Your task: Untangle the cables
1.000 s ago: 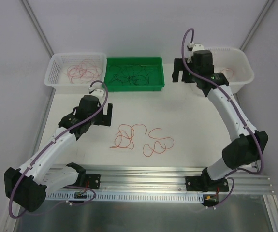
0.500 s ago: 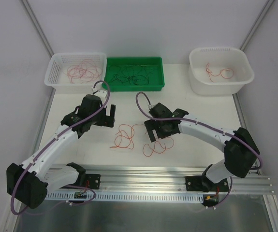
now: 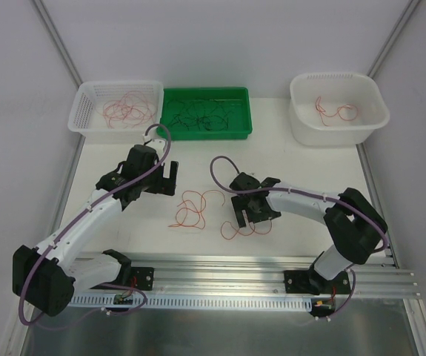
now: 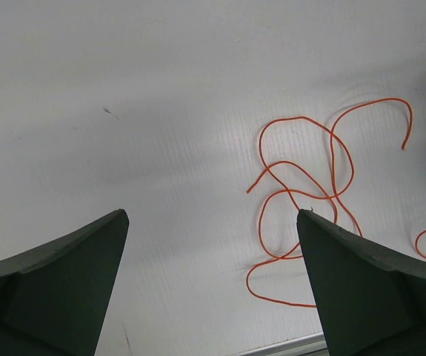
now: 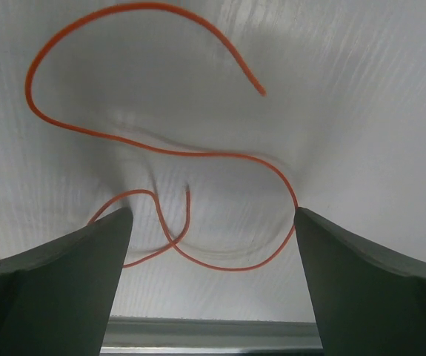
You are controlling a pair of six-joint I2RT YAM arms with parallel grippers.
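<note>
Thin orange-red cables lie on the white table in two loose groups: a left one (image 3: 190,210) and a right one (image 3: 236,231). My left gripper (image 3: 170,176) is open and empty, hovering just left of the left group, whose loops (image 4: 301,193) show to the right of its fingers in the left wrist view (image 4: 211,216). My right gripper (image 3: 251,219) is open and low over the right group. In the right wrist view (image 5: 213,213) an orange cable (image 5: 220,154) curls between the open fingers, its loop (image 5: 227,267) touching the right fingertip (image 5: 309,230).
A white basket (image 3: 87,111) with pinkish-red wires stands at the back left. A green tray (image 3: 205,136) with dark wires is beside it. A white tub (image 3: 301,122) with an orange wire is at the back right. An aluminium rail (image 3: 220,271) runs along the near edge.
My right arm swung from the white tub at the back right down to the table and lowered over the right cable group. My left arm barely moved.
</note>
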